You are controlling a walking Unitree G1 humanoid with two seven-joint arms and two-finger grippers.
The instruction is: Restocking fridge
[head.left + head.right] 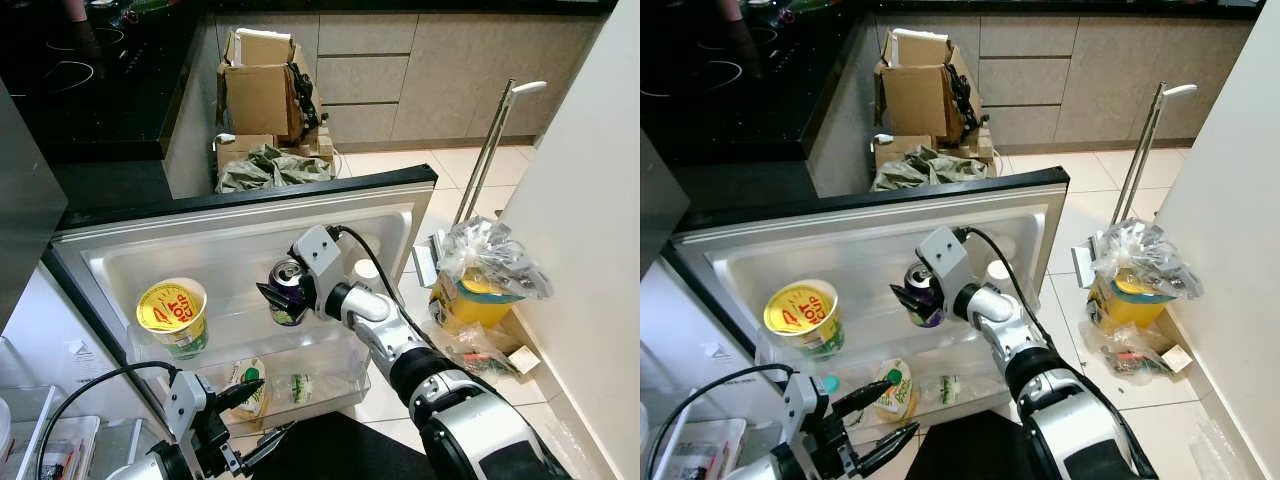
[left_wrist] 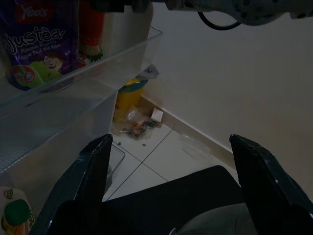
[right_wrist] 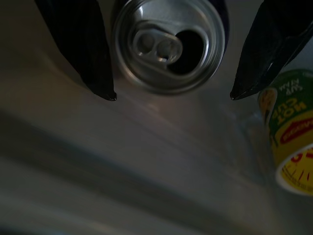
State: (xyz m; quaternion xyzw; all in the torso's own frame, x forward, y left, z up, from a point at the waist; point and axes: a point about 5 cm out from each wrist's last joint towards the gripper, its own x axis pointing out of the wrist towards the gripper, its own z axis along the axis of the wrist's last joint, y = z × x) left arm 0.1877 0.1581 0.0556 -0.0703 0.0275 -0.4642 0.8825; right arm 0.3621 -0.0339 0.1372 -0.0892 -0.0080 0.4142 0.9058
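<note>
overhead, kitchen tiles (image 1: pixel 455 165) beyond fridge door (image 1: pixel 240 235)

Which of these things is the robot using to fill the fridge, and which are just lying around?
For the job:
- purple can, between the right gripper fingers
- yellow noodle cup on the door shelf
- carton with green cap lower down
- left gripper, open, holding nothing

Just lying about:
- cardboard boxes
- yellow bin with plastic bag
- dustpan
</note>
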